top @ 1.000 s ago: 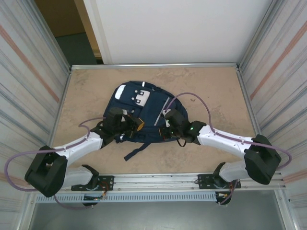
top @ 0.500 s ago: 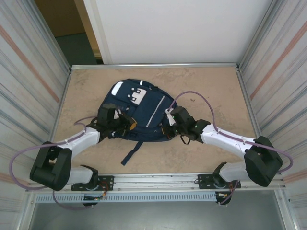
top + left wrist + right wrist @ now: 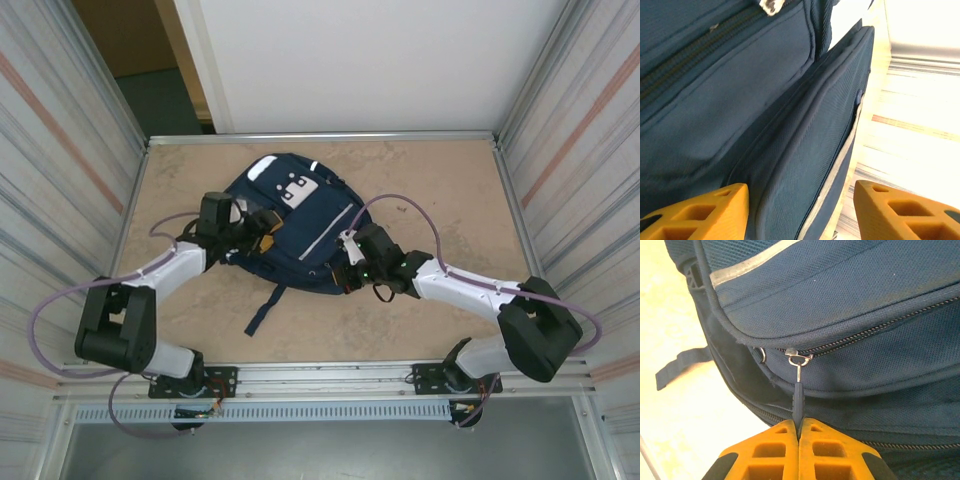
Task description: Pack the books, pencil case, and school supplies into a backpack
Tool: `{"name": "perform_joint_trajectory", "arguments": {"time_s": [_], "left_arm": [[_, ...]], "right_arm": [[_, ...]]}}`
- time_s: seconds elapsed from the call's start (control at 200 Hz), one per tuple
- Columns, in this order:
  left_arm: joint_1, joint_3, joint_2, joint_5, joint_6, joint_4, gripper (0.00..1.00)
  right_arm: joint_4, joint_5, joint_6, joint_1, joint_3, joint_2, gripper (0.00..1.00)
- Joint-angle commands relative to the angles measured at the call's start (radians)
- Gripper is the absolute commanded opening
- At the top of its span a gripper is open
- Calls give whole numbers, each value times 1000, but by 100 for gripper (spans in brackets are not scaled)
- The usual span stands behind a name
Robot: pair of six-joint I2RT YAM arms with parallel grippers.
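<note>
At the near edge of the bench (image 3: 450,190) the two arm bases sat side by side, and both arms reached in toward the backpack (image 3: 300,215) from either side. A loose dark strap (image 3: 265,310) trailed from the bag's near edge across the bare bench surface.

The right fingers (image 3: 799,426) were nearest, at the backpack's near right edge. They were pressed together and pinched a thin dark zipper pull (image 3: 798,397). The pull ran straight up from them to a small metal ring (image 3: 799,360) on a zip line that curved across the navy fabric. Beyond that zip, a pale grey stripe (image 3: 747,262) crossed the panel above.

A little farther in, the left fingers (image 3: 264,238) stood at the bag's left side. In the left wrist view they were spread wide, with a padded navy fold of the backpack lying in the gap between them. I could not tell whether either finger touched the cloth.

The backpack lay flat in the middle of the bench, front side up, its top toward the far left. A white patch (image 3: 297,190) showed on its far part, with the white back wall (image 3: 380,60) beyond the bench's far rim.
</note>
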Motion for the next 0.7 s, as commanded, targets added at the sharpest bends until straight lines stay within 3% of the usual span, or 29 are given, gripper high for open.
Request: {"name": "perform_joint_trajectory", "arguments": {"time_s": [0.0,0.135,0.266,0.416,0.596,0.692], "left_arm": [[-63,-108,-131,-58,-5,-7,57],[-240,-190,-287,-329,-94,-53,62],[-346,-184,-325,-489,-155,-94,64],[-373,-172,-227,-480,-161,60,68],[-429,-133,-80,-527,-219,121,65],[-431,-123,-18,-520,-249,152,58]], "right_arm": [[-10,-52,-10,2,12,-32,0],[-30,-87,-21,8,31,-26,0],[-9,-96,-23,21,16,-8,0],[-9,-60,-24,49,0,-1,0],[-7,-23,-12,88,20,-3,0],[20,-10,-1,117,12,2,0]]}}
